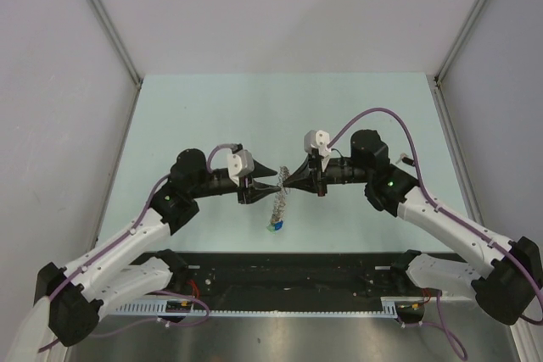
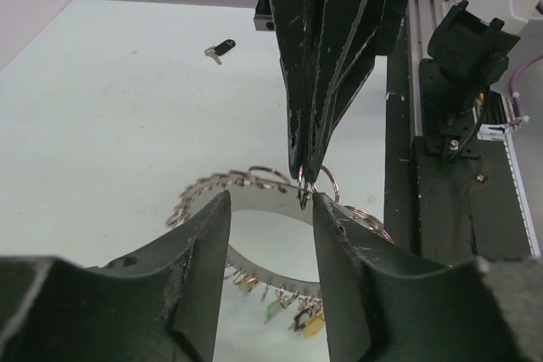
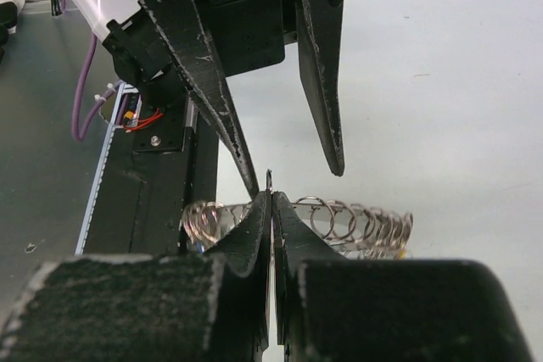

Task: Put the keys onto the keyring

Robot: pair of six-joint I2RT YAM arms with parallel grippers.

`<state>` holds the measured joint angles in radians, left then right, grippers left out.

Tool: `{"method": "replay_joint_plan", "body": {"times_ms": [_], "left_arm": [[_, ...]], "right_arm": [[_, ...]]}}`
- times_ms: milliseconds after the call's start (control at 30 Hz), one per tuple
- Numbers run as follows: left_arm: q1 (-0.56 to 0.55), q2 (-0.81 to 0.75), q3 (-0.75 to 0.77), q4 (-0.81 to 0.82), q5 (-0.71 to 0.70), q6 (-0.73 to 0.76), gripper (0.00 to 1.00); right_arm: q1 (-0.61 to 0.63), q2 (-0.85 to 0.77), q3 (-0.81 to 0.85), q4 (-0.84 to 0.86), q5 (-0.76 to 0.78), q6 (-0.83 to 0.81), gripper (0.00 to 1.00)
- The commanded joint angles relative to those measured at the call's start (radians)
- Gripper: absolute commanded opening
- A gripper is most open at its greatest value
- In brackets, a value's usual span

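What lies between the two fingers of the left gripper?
The left wrist view shows a stretch of the keyring there, with the shut right gripper pinching one coil; the left gripper is open.

Held black pointed left fingers [image 1: 263, 180] and black pointed right fingers [image 1: 299, 180] tip to tip above pale green flat bench [image 1: 212, 116]. Dangled grey coiled metal keyring [image 1: 277, 201] there, tiny green- and blue-headed keys [image 1: 273, 226] at its lower end.

Pale green table [image 1: 212, 108], grey walls [image 1: 51, 125], metal corner posts [image 1: 102, 19]
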<state>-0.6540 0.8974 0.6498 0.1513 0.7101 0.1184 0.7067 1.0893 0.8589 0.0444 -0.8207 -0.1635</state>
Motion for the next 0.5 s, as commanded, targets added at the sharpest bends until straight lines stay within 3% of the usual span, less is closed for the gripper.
{"method": "replay_joint_plan", "body": {"times_ms": [0,133,467], "left_arm": [[-0.012,-0.006,0.025,0.064,0.049,-0.025,0.51],[-0.012,0.003,0.019,0.091,0.051,-0.045,0.5],[-0.012,0.034,0.027,0.064,0.013,-0.053,0.31]], "right_arm": [[0.008,0.008,0.045,0.088,0.032,0.002,0.0],[0.005,-0.002,0.046,0.077,0.041,-0.001,0.0],[0.005,-0.019,0.046,0.058,0.042,-0.005,0.0]]}}
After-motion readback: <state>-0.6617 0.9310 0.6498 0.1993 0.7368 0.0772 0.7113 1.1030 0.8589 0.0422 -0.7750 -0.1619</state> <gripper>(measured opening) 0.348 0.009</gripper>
